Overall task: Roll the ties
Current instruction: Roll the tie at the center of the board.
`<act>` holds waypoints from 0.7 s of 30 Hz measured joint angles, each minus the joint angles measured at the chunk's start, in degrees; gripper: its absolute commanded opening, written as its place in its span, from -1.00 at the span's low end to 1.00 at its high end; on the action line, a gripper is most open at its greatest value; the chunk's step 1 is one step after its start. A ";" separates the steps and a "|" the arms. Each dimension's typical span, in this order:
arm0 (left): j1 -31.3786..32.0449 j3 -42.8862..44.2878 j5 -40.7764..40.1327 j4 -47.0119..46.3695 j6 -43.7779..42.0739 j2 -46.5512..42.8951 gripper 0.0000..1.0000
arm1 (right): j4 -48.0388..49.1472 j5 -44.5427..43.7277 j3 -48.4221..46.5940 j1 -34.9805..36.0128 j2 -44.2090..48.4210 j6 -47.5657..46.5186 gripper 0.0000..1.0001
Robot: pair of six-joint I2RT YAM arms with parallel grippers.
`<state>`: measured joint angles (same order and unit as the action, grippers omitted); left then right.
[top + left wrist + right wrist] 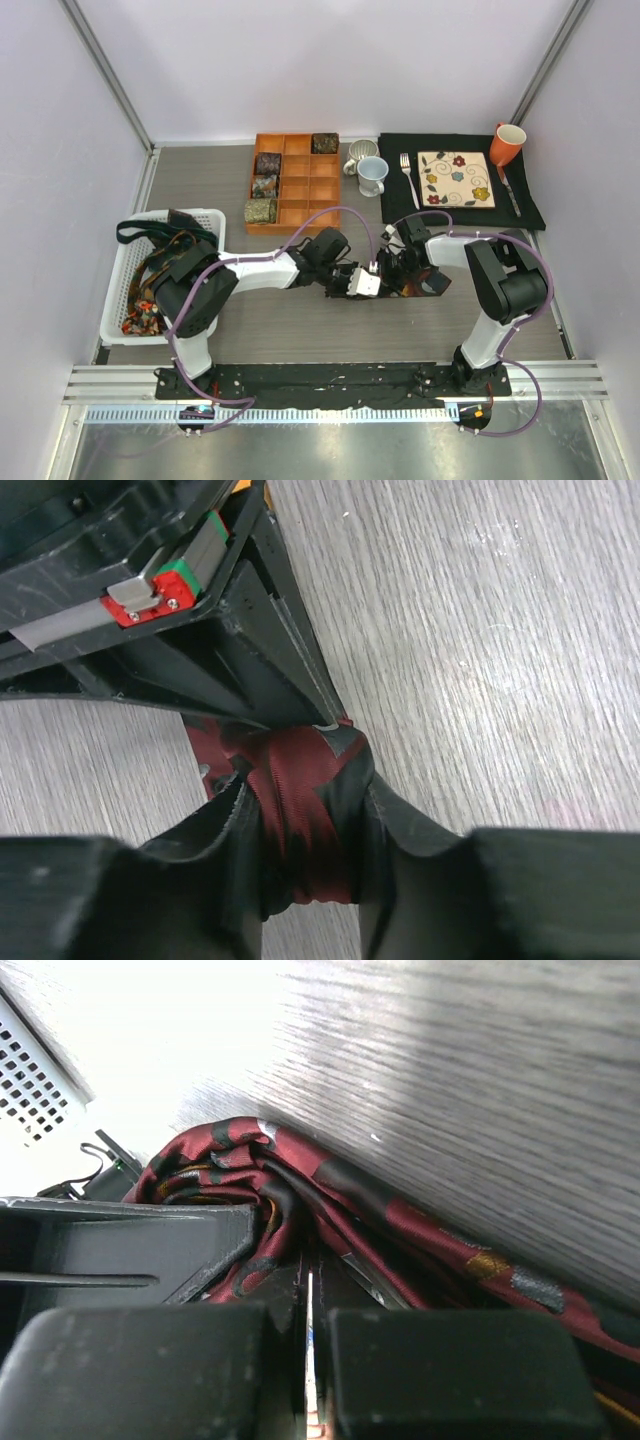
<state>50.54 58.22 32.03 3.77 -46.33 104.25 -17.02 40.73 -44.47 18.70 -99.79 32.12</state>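
Note:
A maroon patterned tie [300, 810] lies mid-table between my two grippers, partly rolled. My left gripper [305, 840] is shut on the rolled part and shows in the top view [352, 281]. My right gripper [308, 1265] is shut on a fold of the same tie [330, 1185], its jaws almost touching, and meets the left one from the right [395, 268]. The tie's loose end [425, 285] trails right on the table. Several rolled ties [262, 186] sit in an orange compartment box [305, 190]. More unrolled ties [150, 265] fill a white basket [125, 255].
Behind the grippers stand two mugs [370, 172]. A black placemat [400, 205] at the back right holds a fork [408, 178], a flowered plate [455, 179], a knife and an orange mug [507, 143]. The basket is by the left arm.

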 measured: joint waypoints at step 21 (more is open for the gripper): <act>-3.87 -1.79 0.92 -2.84 12.13 -0.72 -0.65 | -2.62 -7.17 -0.33 -4.46 3.67 0.33 -0.62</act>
<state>46.68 56.42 32.95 0.93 -34.20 103.53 -19.64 33.56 -44.80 14.24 -96.12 32.45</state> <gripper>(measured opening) 0.382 0.188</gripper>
